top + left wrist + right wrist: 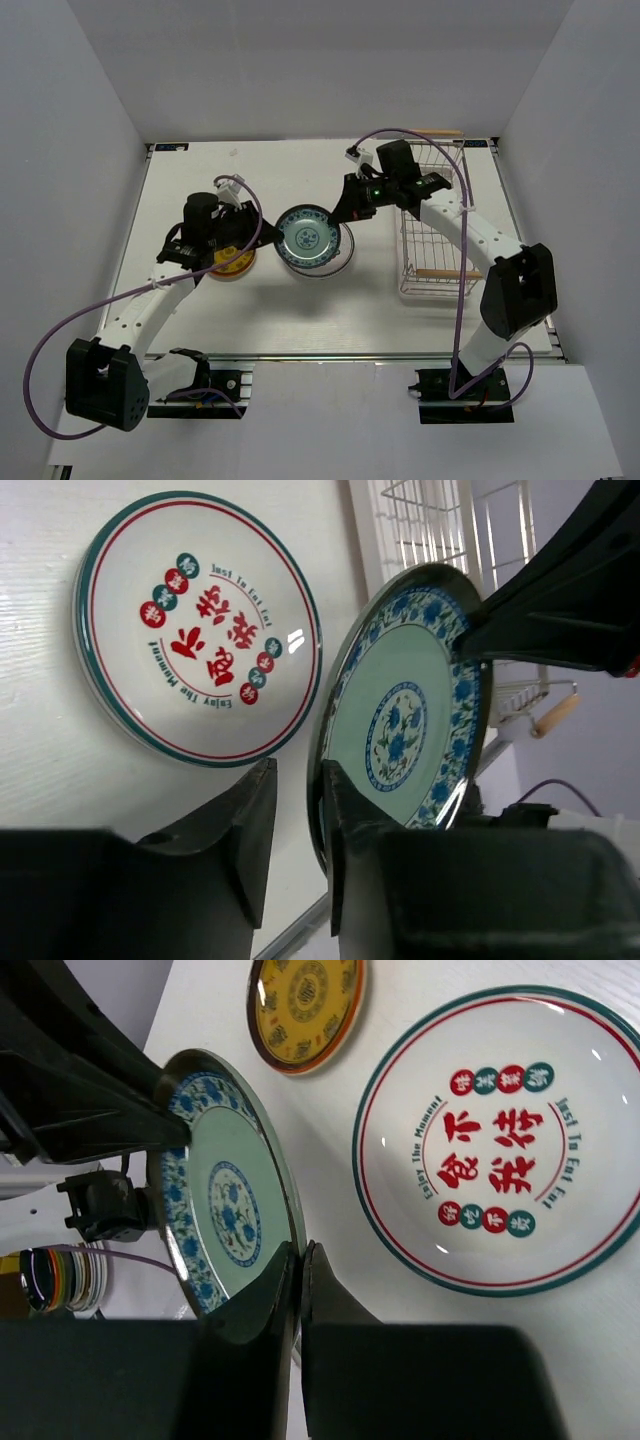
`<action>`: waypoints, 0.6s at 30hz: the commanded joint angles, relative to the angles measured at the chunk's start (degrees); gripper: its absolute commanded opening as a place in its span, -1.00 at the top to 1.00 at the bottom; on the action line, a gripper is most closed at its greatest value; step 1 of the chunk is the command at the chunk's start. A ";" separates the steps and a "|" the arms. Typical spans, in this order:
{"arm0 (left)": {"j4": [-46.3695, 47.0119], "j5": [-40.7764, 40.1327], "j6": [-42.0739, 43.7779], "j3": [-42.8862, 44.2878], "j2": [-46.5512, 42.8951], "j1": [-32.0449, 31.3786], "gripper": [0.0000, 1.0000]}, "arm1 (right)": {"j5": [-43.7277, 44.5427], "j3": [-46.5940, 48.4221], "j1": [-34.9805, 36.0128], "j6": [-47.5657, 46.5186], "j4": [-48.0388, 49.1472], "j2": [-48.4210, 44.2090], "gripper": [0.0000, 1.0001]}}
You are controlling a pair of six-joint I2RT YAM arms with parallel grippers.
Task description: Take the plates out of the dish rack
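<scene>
A pale green plate (pixel 308 238) with a blue flower border hangs tilted on edge above the table. My right gripper (pixel 348 213) is shut on its right rim; in the right wrist view the gripper (pixel 300 1270) pinches the plate (pixel 230 1200). My left gripper (pixel 300 820) straddles the opposite rim of the plate (pixel 410 720), its jaws still apart with a gap on one side. A white plate with red marks (pixel 200 630) lies flat beneath. An orange plate (pixel 305 1005) lies by the left arm. The chrome dish rack (pixel 437 272) stands at the right with no plates showing in it.
In the top view the white plate (pixel 335 264) peeks out under the held one and the orange plate (pixel 232 264) sits under the left wrist. Purple cables loop from both arms. White walls enclose the table on three sides.
</scene>
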 commanded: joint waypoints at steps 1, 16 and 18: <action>-1.37 -2.44 0.77 -0.86 -2.78 -0.77 0.32 | -1.75 4.02 0.96 1.36 3.64 0.68 1.00; -9.17 -19.37 -5.46 -1.05 -10.43 0.72 1.00 | 15.16 4.20 2.19 1.89 -0.04 -3.70 -0.78; -15.47 -32.42 -10.64 0.45 -10.70 0.72 1.00 | 23.86 2.10 2.19 3.12 -1.28 -6.67 -0.78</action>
